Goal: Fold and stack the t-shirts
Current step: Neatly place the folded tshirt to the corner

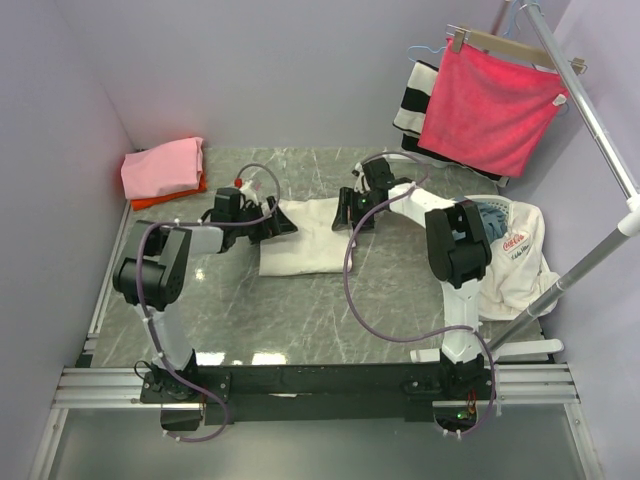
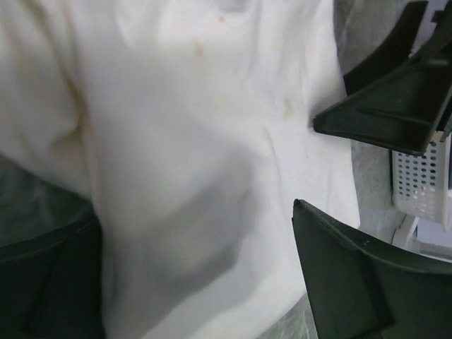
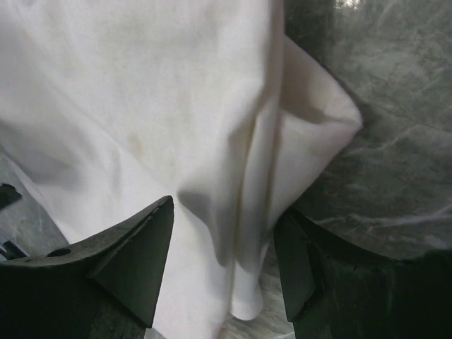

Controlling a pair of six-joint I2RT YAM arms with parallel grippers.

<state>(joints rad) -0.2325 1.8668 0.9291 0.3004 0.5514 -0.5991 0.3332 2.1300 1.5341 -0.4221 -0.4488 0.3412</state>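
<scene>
T-shirts: three can be identified. The pink t-shirt (image 1: 163,165) lies folded on top of the orange-red t-shirt (image 1: 150,203). The pair forms a small stack in the far left corner of the table (image 1: 300,320). That part of the job reads as done.

The cream t-shirt (image 1: 305,240) lies flat at the middle of the table, between the two arms and well apart from the stack. From above it shows as a rough rectangle with no sleeve sticking out, so I judge it partly folded. It is clearly larger than the folded pair and would need at least one more fold. The right wrist view shows a raised ridge and a loose doubled corner at its edge, so the fold is untidy.

Left gripper (image 1: 283,226): jaws spread wide over the left part of the cream cloth, holding nothing.

Right gripper (image 1: 345,215): jaws apart, straddling the ridge of fabric at the right edge. As far as the wrist view shows, the cloth is not pinched, so I record it as released.

Outstanding, in my judgement: finish folding the cream shirt, then carry it across to the pink and orange-red stack. A crumpled white garment (image 1: 515,250) with a red logo sits heaped at the right edge of the table. Whether it is another t-shirt cannot be told; if so, it is unfolded and waiting.
</scene>
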